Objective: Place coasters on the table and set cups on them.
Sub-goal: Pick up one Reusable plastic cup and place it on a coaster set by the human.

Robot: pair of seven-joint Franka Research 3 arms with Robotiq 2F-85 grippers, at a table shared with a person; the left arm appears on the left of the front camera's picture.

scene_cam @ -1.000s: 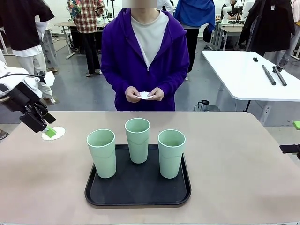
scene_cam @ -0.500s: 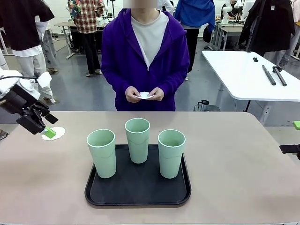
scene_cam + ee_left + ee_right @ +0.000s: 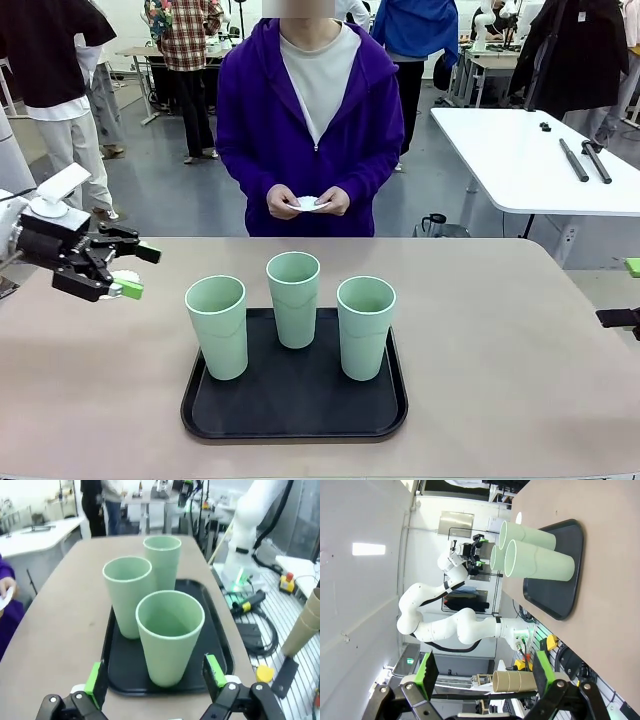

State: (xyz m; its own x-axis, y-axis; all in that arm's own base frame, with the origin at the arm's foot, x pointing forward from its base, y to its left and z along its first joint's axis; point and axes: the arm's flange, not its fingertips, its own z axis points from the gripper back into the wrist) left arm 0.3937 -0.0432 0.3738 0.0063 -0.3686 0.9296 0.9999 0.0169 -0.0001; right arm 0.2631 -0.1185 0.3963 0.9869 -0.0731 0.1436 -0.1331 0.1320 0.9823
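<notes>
Centrally, three cups stand upright on a tray (image 3: 295, 405): one at lower left (image 3: 216, 325), one behind in the middle (image 3: 294, 298), one at lower right (image 3: 366, 326). They are smooth, pale mint plastic, tall, tapered and alike, set close but apart. The tray is black, rectangular, with rounded corners and a low rim, and lies mid-frame on the matte tan table (image 3: 500, 350).

Two coasters show. One thin white disc (image 3: 312, 205) is pinched between the person's hands (image 3: 284, 203) at upper centre, beyond the table's far edge. The other (image 3: 121, 277) lies flat on the table at the left, mostly hidden behind a green finger pad.

The left gripper (image 3: 135, 270) hangs at the frame's left edge, turned sideways, its fingers spread wide and empty, aimed at the cups; its wrist view looks straight at the nearest cup between the pads. A second ago it pointed down onto that left coaster; it has since moved across and swung level. Cups, tray and hands have not moved.

The right gripper (image 3: 485, 675) is spread wide and holds nothing.
</notes>
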